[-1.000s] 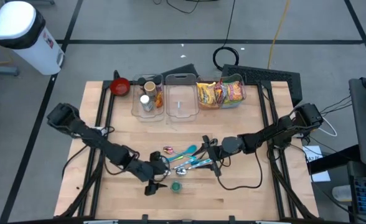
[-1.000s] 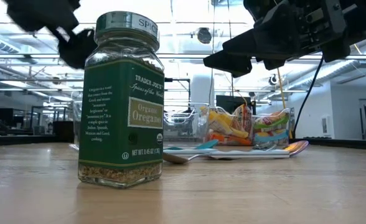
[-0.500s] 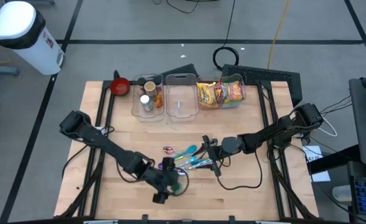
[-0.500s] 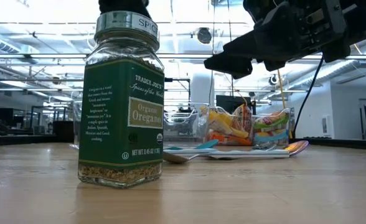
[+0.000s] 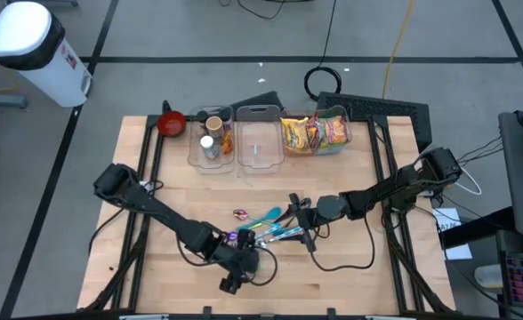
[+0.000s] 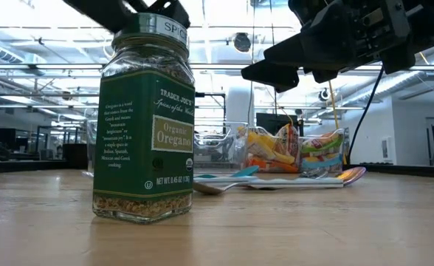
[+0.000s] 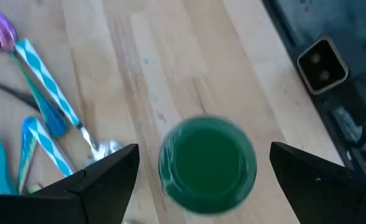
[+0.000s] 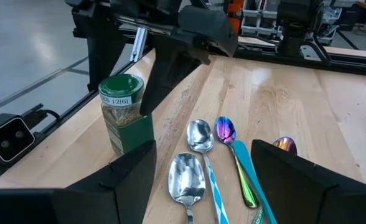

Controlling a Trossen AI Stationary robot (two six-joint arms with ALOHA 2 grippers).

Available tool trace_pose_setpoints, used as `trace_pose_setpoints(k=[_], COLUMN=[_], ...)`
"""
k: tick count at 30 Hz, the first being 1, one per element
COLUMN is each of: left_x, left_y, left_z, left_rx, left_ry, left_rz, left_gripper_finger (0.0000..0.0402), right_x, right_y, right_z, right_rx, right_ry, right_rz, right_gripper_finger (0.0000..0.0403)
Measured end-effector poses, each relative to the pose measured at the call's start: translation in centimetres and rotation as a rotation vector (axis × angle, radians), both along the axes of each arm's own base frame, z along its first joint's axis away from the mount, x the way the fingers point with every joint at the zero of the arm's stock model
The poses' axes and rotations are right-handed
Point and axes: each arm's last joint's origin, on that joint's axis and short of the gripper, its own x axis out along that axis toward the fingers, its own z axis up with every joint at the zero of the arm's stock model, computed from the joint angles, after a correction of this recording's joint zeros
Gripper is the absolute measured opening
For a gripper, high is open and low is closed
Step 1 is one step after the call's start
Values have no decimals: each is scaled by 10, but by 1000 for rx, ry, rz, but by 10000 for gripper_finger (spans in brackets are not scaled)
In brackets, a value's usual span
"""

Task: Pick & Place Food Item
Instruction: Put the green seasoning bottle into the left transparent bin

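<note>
**Left gripper wide open above the oregano jar**

I've got the left gripper over the front-middle of the table, and in my left wrist view its two dark fingers stand far apart, one on each side of the jar's green lid. The jaws are spread wide and I see bare wood between each finger and the lid, so nothing is gripped and nothing is touched. From the low view the dark arm crosses just over the top of the lid; whether it brushes it I can't tell.

The jar stands upright on the wood, long axis vertical, lid up, its green label facing the low camera. The right wrist view shows the same: jar standing straight, near the table's front edge.

My right gripper hangs well above the table to the right of the jar, fingers parted and empty, looking across a cluster of spoons lying flat beside the jar. Those spoons sit between the two grippers, handles running toward the right arm.

At the back edge I see clear bins, one holding snack packets, and a red bowl at the left end.
</note>
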Motion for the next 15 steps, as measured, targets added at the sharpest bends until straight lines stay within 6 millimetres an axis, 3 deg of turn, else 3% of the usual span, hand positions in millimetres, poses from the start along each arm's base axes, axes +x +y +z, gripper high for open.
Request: trace_pose_setpoints(k=[7, 15], left_x=[1, 2], left_y=[0, 1], left_z=[1, 1], left_rx=[37, 17], left_ry=[-23, -24], left_rz=[-46, -28], left_gripper_finger=[348, 214], right_x=[0, 0], right_y=[0, 0], right_z=[0, 0], right_rx=[1, 2], right_ry=[0, 1], right_rz=[0, -1], right_gripper_finger=[254, 254])
